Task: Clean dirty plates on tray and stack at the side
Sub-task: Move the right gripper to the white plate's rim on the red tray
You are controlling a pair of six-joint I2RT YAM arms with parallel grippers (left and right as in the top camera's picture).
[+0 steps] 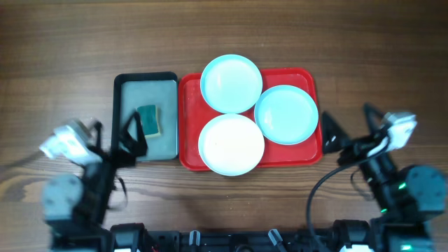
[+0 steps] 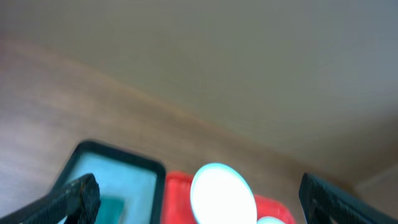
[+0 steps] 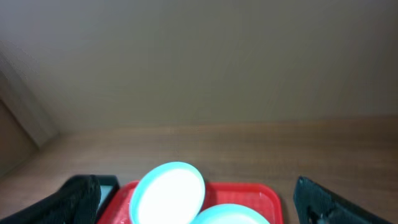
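While both arms are raised well above the wooden surface [image 1: 63,42], neither is holding anything. The left end effector [image 1: 131,138] has its fingers spread wide and hangs over the near left corner of a small black-rimmed tray [image 1: 145,78]. That tray's grey-green inside holds a green sponge [image 1: 148,120]. The right end effector [image 1: 329,134] is spread just as wide and is also empty, just off the right rim of the red tray [image 1: 187,126].

On the red tray sit the three plates, crowded in a triangle with their rims touching. One turquoise plate [image 1: 231,83] lies at the far side, overhanging the far rim. A second turquoise plate [image 1: 286,114] lies at the right. The white plate [image 1: 231,144] lies at the near side, its edge poking past the near rim.

The two trays lie side by side, the black-rimmed one to the left, with their edges about touching. In the right wrist view the dark fingers [image 3: 78,199] stand well apart at either side, with the plates showing between them.
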